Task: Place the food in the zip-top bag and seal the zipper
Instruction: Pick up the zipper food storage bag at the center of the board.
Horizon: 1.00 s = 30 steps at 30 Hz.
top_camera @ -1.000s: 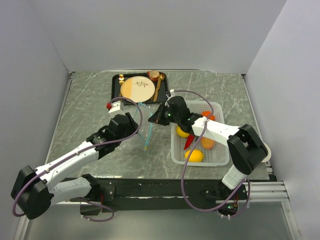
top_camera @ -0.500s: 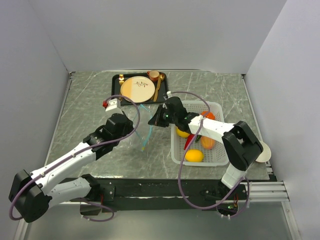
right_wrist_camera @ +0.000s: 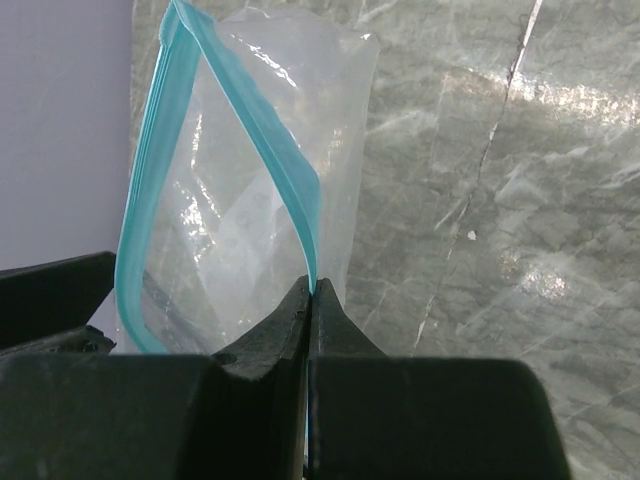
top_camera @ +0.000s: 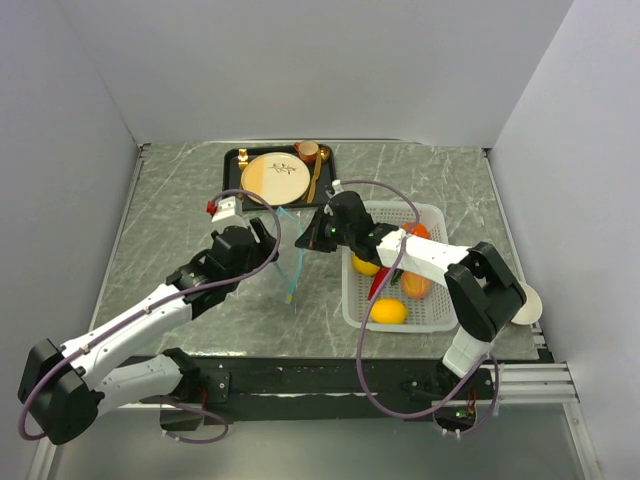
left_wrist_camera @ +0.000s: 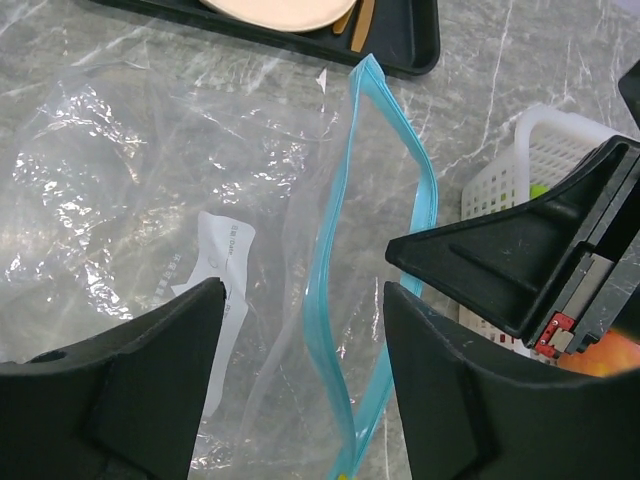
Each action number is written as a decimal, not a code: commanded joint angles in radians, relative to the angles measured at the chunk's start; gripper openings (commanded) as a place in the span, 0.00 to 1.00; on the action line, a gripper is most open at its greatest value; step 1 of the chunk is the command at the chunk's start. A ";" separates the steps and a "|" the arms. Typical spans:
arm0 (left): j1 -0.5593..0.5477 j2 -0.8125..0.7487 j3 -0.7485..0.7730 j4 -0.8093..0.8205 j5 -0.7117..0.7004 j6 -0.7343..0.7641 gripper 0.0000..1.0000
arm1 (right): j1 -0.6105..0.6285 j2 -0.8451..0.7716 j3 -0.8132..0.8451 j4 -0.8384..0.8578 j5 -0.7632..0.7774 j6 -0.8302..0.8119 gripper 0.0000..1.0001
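The clear zip-top bag (top_camera: 290,258) hangs between the two grippers, mouth open. Its light blue zipper (left_wrist_camera: 335,290) loops apart into two strips. My right gripper (right_wrist_camera: 312,290) is shut on one strip of the zipper (right_wrist_camera: 270,150) and holds that edge up off the table. My left gripper (left_wrist_camera: 305,390) stands open, its fingers on either side of the near zipper strip without touching it. The bag's white label (left_wrist_camera: 215,265) shows through the plastic. The food lies in the white mesh basket (top_camera: 437,217): two lemons (top_camera: 388,311), orange fruit (top_camera: 415,285) and a red chili (top_camera: 378,283).
A black tray (top_camera: 232,160) at the back holds a cream-and-tan plate (top_camera: 275,175), a gold spoon and a small cup. A small white dish (top_camera: 530,305) sits near the right table edge. Grey walls close in the table on three sides.
My left gripper's jaws have come wide open around the zipper strip. The right gripper has barely moved, still pinching the bag's edge.
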 commanded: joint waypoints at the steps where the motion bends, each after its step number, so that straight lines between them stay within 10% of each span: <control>1: 0.003 -0.010 0.028 0.025 0.025 0.014 0.69 | 0.009 0.003 0.048 0.011 -0.012 -0.012 0.00; 15: 0.003 0.071 0.047 -0.036 -0.054 -0.017 0.48 | 0.009 -0.010 0.054 -0.006 -0.009 -0.022 0.00; 30: 0.003 -0.010 0.039 -0.003 -0.028 -0.014 0.04 | 0.012 0.017 0.074 -0.042 -0.032 -0.042 0.00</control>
